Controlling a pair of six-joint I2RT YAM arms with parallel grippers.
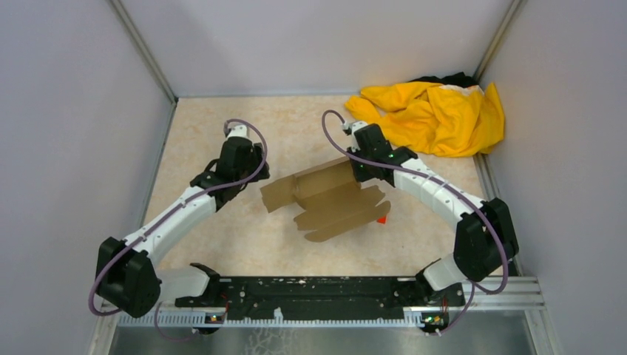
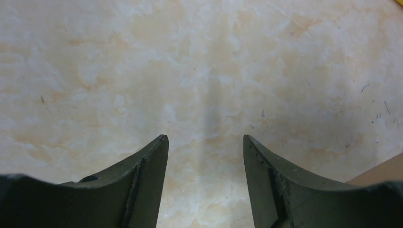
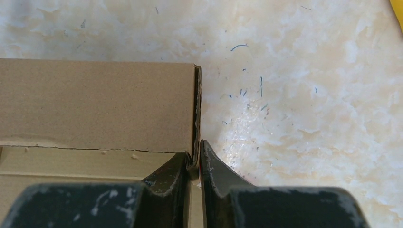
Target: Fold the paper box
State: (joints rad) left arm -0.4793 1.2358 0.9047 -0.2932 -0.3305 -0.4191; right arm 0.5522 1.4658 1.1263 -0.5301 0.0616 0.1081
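Mid-frame, paper box [image 1: 329, 198]: a brown cardboard blank, partly creased, lies on the table [image 1: 222, 244] between the two arms, nearer the right one.
Long axis: it runs from the centre-left of the top view up towards the centre-right, on a slight tilt.
Facing: the tabbed flaps splay flat towards the lower edge of the frame, while the panel along the upper side looks lifted off the surface.
Right gripper [image 3: 197, 147]: its jaws are pinched together on the thin end edge of that raised panel, at the box's upper-right corner.
Likely reason: the pinch appears meant to stand this wall up along its crease.
Left gripper [image 2: 205, 138]: its jaws stand apart with nothing between them, hanging over bare table just left of the box. Only a corner of cardboard shows at the lower right of its wrist view.
Likely reason: it seems to be waiting to take the left end.
Red block [image 1: 382, 219]: tiny, touching the lower-right flap edge.
Yellow cloth [image 1: 436, 115]: heaped in the upper-right corner, well apart.
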